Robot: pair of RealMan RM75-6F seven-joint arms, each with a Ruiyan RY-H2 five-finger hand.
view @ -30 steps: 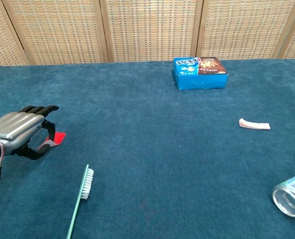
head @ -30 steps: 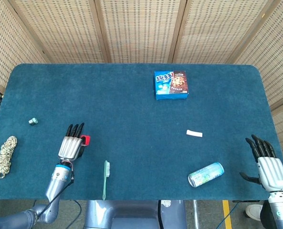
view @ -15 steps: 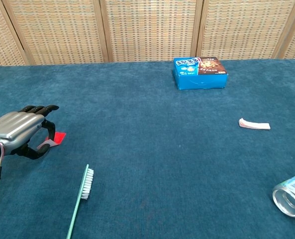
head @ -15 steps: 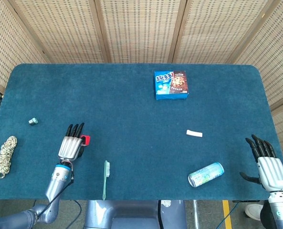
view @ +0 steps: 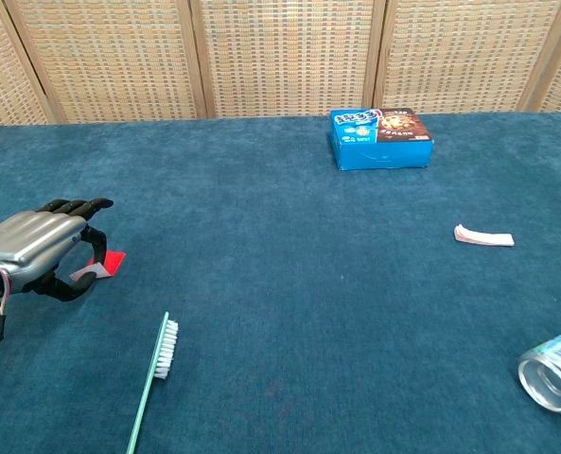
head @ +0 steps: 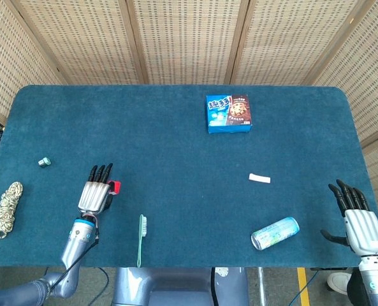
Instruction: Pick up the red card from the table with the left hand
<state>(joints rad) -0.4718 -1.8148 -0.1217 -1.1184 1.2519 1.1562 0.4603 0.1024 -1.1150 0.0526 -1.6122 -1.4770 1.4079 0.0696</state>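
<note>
1. Card first: the red card [view: 111, 262] lies on the blue surface [head: 176, 146] near its left front part, half hidden under my left hand [view: 36, 243], with only its right edge showing past the fingers in the head view

2. I read the left hand as cupped over the card, three fingers [head: 99, 173] stretched forward and the index finger bent down toward the thumb, thumb curled underneath toward the card's near edge; from the chest view the thumb seems to touch or almost touch it, but I cannot tell whether the card is truly pinched yet

3. To do this step well, I would slide the thumb under the card's edge and press the fingers down on top before lifting, since a thin flat card on carpet-like cloth gives little to catch; a slow, low tilt of the wrist should help, and a fast lift risks flicking it away

4. My right hand [head: 357, 220] hovers near the right front edge, fingers spread and holding nothing, well apart from the can [head: 275, 233]; the toothbrush [head: 141, 239] lies just beside my left arm, so I would keep the wrist from sweeping right

5. Against the earlier frames, almost nothing differs: left hand and card sit in the same place, perhaps a hair further right in the chest view, and the right hand is unmoved
</note>
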